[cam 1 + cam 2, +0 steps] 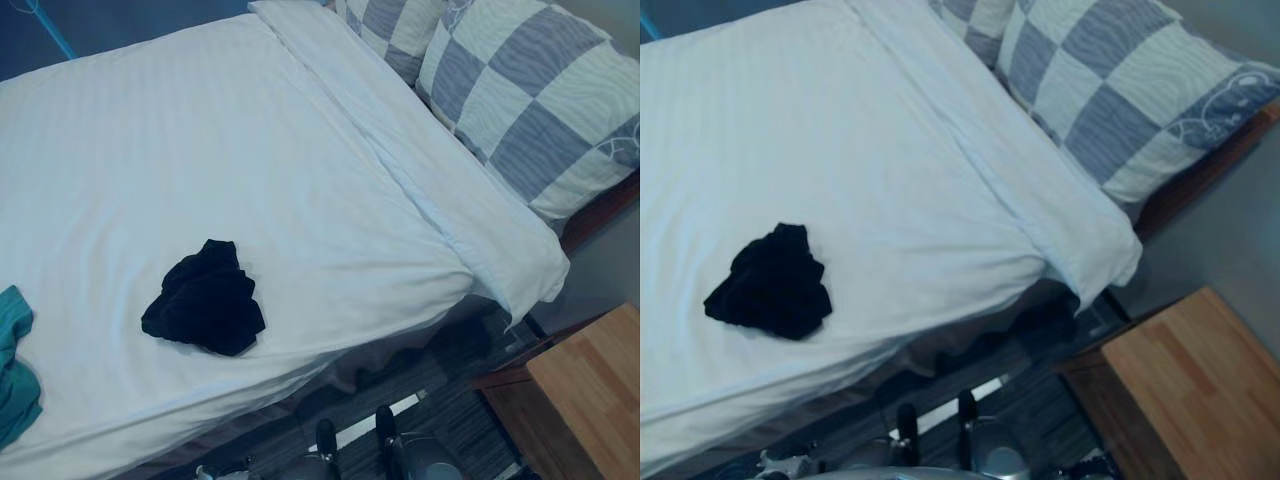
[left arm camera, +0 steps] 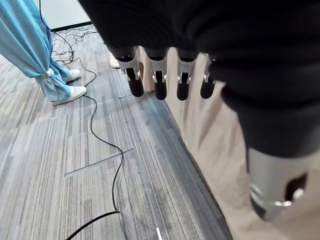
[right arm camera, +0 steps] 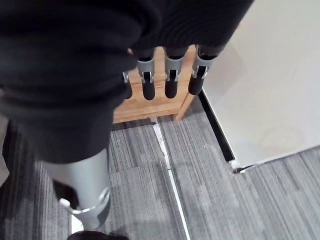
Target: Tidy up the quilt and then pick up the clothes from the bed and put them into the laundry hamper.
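The white quilt (image 1: 230, 170) lay smooth on the bed, with crumpled black clothes (image 1: 205, 300) near its front edge and a teal garment (image 1: 14, 360) at the left. The left hand (image 2: 165, 80) and right hand (image 3: 165, 80) hung empty over the floor, fingers relaxed. Reaching from so low, a hand would likely snag the quilt with the clothes and rumple it.

The quilt (image 1: 250, 180) is smooth white cloth with a faint woven stripe. At lower left, the black garment (image 1: 205, 300) is matt, crumpled fabric. The bedside table (image 1: 1190, 385) at lower right is smooth pale wood.
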### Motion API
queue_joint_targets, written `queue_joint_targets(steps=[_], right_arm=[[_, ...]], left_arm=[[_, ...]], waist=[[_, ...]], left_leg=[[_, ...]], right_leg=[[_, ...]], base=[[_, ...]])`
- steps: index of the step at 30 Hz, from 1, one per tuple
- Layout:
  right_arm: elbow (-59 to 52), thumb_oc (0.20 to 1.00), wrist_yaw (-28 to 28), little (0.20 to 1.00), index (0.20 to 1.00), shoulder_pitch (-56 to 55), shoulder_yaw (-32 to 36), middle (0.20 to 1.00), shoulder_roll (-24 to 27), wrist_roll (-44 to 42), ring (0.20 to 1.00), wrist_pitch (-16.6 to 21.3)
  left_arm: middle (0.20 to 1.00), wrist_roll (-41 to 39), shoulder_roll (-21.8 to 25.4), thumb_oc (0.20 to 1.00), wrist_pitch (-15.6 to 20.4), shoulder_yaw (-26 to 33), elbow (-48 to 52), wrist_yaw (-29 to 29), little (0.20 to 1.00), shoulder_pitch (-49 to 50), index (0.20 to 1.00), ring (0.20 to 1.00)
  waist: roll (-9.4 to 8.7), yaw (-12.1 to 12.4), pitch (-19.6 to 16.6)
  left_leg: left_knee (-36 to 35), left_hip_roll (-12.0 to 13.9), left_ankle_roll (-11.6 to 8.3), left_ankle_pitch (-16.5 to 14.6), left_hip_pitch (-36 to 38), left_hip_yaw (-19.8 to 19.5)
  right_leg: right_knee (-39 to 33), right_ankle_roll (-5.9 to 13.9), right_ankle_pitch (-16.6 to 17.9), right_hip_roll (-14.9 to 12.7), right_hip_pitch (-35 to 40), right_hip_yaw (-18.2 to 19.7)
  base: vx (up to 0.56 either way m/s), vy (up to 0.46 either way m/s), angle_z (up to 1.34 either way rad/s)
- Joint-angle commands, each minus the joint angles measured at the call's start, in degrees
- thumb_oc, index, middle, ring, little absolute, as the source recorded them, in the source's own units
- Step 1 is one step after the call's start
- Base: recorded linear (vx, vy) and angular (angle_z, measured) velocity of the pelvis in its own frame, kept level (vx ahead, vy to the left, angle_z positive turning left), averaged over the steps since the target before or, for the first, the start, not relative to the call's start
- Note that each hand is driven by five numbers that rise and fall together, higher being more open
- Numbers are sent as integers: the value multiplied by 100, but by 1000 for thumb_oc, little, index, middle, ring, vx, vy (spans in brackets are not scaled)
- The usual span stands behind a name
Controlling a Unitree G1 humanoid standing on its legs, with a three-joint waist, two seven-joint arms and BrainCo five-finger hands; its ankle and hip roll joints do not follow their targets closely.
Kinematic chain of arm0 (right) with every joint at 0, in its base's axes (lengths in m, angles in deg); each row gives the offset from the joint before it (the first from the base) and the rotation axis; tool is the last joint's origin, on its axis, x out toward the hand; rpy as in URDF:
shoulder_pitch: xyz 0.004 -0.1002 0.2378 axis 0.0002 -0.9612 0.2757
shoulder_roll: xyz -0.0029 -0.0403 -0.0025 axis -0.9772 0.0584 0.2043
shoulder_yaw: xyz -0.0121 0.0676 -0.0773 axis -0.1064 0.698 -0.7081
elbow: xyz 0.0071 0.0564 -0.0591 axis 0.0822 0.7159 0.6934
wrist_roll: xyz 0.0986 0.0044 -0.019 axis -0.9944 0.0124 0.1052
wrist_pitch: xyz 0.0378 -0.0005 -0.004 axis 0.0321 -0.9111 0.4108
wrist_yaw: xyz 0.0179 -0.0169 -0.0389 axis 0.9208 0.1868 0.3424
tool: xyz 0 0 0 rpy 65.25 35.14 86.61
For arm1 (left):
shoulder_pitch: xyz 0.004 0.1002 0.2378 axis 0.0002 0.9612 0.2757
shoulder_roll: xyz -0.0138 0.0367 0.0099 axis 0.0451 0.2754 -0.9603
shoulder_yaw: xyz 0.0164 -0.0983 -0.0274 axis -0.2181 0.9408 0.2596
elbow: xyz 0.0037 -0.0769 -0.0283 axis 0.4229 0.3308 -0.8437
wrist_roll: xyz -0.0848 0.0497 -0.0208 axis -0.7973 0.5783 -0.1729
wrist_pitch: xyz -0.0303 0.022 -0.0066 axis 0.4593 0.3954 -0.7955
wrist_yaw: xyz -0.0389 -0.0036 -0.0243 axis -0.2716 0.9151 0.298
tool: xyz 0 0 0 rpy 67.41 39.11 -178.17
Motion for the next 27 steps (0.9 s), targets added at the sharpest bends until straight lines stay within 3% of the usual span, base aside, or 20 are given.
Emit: queue_joint_targets(steps=[1,2,3,4,5,6,7,12,13,14,17,19,20,21,22,23,25,26,27], right_arm=[[-212,1000,48,1000,1000,-146,-191,1000,134,-208,1000,36],[-241,1000,75,1000,1000,-132,-195,1000,134,-204,1000,8],[-301,1000,126,1000,1000,-129,-213,1000,153,-78,1000,-34],[-311,1000,138,1000,1000,-134,-214,1000,165,-55,1000,-45],[-334,1000,167,1000,1000,-175,-217,1000,206,-20,1000,-106],[-335,1000,173,1000,1000,-182,-215,1000,215,-29,1000,-122],[-299,1000,196,1000,1000,-243,-179,1000,259,-21,1000,-164],[-173,1000,204,1000,1000,-356,-160,1000,344,135,1000,-145],[-155,1000,198,1000,1000,-359,-150,1000,344,134,1000,-134],[-47,1000,148,1000,1000,-342,-115,1000,334,19,1000,-114],[62,1000,59,1000,1000,-282,-31,1000,308,26,1000,-91],[50,1000,-191,1000,1000,-332,63,1000,331,50,1000,31],[-3,1000,-192,1000,1000,-370,129,1000,337,-126,1000,10],[-4,1000,-192,1000,1000,-370,129,1000,336,-126,1000,10],[-62,1000,-130,1000,1000,-385,231,1000,331,-205,1000,5],[-173,1000,-68,1000,1000,-384,316,1000,308,-85,1000,-27],[-199,1000,-39,1000,1000,-363,345,1000,302,-114,1000,14],[-338,1000,135,1000,1000,-330,324,1000,282,167,1000,10],[-363,1000,209,1000,1000,-325,265,1000,255,294,1000,38]], left_arm=[[1000,473,74,1000,-59,24,-90,37,1000,175,1000,1000],[1000,398,65,1000,-72,36,-111,75,1000,217,1000,1000],[1000,-8,67,1000,-123,142,-168,233,1000,318,1000,1000],[1000,-108,81,1000,-136,193,-183,261,1000,343,1000,1000],[1000,-232,132,1000,-175,337,-224,304,1000,391,1000,1000],[1000,-211,137,1000,-173,357,-227,316,1000,394,1000,1000],[1000,-42,167,1000,-151,372,-250,480,1000,381,1000,1000],[1000,88,292,1000,-108,297,-270,622,1000,319,1000,1000],[1000,64,295,1000,-85,306,-278,619,1000,319,1000,1000],[1000,-65,307,1000,49,377,-331,588,1000,324,1000,1000],[1000,75,283,1000,229,473,-365,544,1000,370,1000,1000],[1000,8,182,1000,212,377,-300,619,1000,386,1000,1000],[1000,249,191,1000,169,309,-260,549,1000,390,1000,1000],[1000,250,192,1000,169,309,-260,549,1000,391,1000,1000],[1000,828,227,1000,197,297,-225,348,1000,390,1000,1000],[1000,831,305,1000,159,150,-110,203,1000,379,1000,1000],[1000,829,334,1000,89,116,-88,92,1000,371,1000,1000],[1000,795,337,1000,124,191,-112,0,1000,497,1000,1000],[1000,745,354,1000,128,175,-128,-45,1000,532,1000,1000]], waist=[[-326,2,138],[-333,21,118],[-339,37,70],[-341,33,58],[-315,20,37],[-313,19,39],[-274,12,44],[-176,-24,174],[-168,-24,192],[-172,-13,287],[-248,37,427],[-261,12,488],[-286,-4,519],[-288,-7,520],[-321,8,530],[-314,47,506],[-330,97,508],[-318,221,565],[-296,222,528]], left_leg=[[471,332,-171,159,-45,-33],[394,450,-217,229,20,-65],[156,768,-341,464,162,-101],[97,859,-374,525,195,-91],[-102,1192,-509,871,255,-143],[-130,1230,-522,906,265,-157],[-312,1480,-605,1178,264,-339],[-568,1857,-742,1407,295,-686],[-544,1874,-748,1388,285,-722],[-367,1886,-758,1194,232,-885],[-8,1802,-737,742,150,-1049],[552,1637,-686,374,-11,-978],[866,1427,-662,178,-123,-994],[879,1422,-659,170,-130,-999],[997,1198,-594,25,-199,-975],[883,1031,-506,-31,-156,-750],[832,931,-479,-72,-93,-588],[613,849,-399,-100,97,-279],[462,824,-349,-53,116,-251]], right_leg=[[-377,506,367,-579,360,-267],[-387,518,369,-612,374,-301],[-405,529,345,-647,409,-339],[-411,529,334,-656,415,-343],[-386,534,291,-676,411,-309],[-376,537,285,-684,410,-299],[-265,569,246,-732,336,-181],[216,738,45,-953,126,198],[308,767,9,-986,101,257],[611,901,-91,-1120,21,518],[854,1096,-111,-1399,-16,841],[789,1118,36,-1750,92,874],[648,1107,286,-1906,171,964],[642,1110,288,-1912,177,961],[422,1109,629,-2069,257,1090],[250,1146,1062,-2315,228,939],[176,1207,1345,-2494,193,715],[616,1279,1544,-2599,-114,298],[756,1255,1301,-2408,-233,235]], base=[[42,61,61],[82,144,70],[71,136,36],[85,246,22],[43,185,11],[48,342,9],[22,238,8],[3,373,-14],[-5,542,-21],[-11,496,-7],[-18,577,7],[-12,867,-4],[16,514,-5],[29,474,-1],[1,564,1],[-13,670,5],[-75,557,5],[-129,617,-19],[-121,493,-83]])
